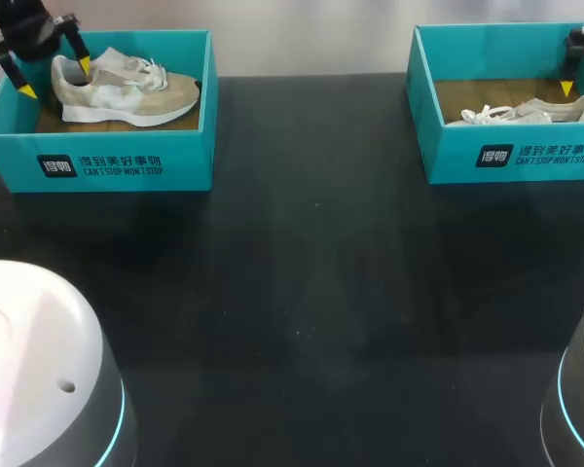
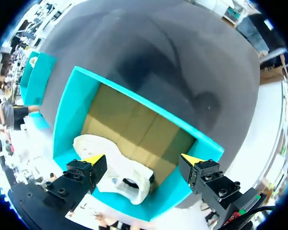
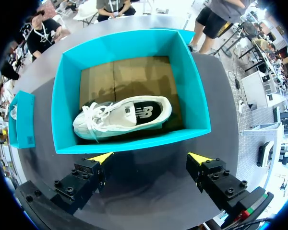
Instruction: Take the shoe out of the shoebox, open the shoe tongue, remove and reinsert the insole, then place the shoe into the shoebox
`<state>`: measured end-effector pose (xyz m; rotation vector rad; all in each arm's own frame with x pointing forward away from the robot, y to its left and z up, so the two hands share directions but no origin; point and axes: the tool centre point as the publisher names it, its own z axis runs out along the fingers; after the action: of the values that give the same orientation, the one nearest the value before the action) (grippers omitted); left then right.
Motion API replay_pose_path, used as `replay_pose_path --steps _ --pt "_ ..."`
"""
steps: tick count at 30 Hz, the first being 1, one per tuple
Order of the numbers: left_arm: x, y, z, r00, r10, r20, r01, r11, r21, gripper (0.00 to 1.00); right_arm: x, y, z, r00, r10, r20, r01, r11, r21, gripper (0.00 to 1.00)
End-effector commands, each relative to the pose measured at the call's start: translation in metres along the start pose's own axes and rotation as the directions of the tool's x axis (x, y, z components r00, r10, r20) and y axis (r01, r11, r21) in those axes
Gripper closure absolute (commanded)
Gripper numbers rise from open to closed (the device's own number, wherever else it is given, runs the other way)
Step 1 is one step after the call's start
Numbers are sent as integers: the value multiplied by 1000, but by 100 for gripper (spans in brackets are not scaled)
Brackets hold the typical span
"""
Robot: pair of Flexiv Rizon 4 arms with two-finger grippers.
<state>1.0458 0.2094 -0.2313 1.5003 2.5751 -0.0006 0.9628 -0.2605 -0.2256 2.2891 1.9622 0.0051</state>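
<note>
Standing upright on its sole inside the left shoebox (image 1: 127, 165), a beige and white sneaker (image 1: 127, 92) runs along the length of the box, with its toe toward the middle of the dark table (image 1: 311, 292) and its heel at the outer end. The left gripper (image 1: 54, 78) hangs over that heel end with its fingers spread wide. In the left wrist view the heel and the shoe's opening sit between the two yellow tips, much closer to one finger, and nothing is gripped.

At the table's far right stands a second teal shoebox (image 1: 448, 161) holding a pale sneaker (image 1: 526, 112). This one also lies along the length of its box, with laces and toe toward the table's middle and heel toward the outer end, close to the long wall nearest the right gripper (image 3: 150, 157). In the right wrist view its opening faces the camera, showing a dark insole. The right gripper's fingers are wide apart and hold nothing, and the shoe lies ahead of them, not between them
</note>
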Motion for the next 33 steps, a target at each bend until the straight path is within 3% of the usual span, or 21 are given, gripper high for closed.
replay_pose_path --steps 1,6,11,13,15,28,33 --pt "-4 23 3 999 48 4 -48 998 49 0 0 -1 0 1000 0 0 0 1000 -1 0" --pt "-2 42 4 978 208 32 -210 975 76 0 0 -1 0 1000 0 0 0 1000 -1 0" --pt "-6 83 6 947 321 11 -321 945 61 0 0 -1 0 1000 0 0 0 1000 -1 0" --pt "-5 98 9 932 362 -14 -362 932 4 0 0 -1 0 1000 0 0 0 1000 -1 0" --pt "-2 111 8 911 411 -10 -411 911 -1 0 0 -1 0 1000 0 0 0 1000 -1 0" --pt "-2 111 8 911 411 -10 -411 911 -1 0 0 -1 0 1000 0 0 0 1000 -1 0" --pt "-6 142 26 904 427 -35 -426 904 18 0 0 -1 0 1000 0 0 0 1000 -1 0"
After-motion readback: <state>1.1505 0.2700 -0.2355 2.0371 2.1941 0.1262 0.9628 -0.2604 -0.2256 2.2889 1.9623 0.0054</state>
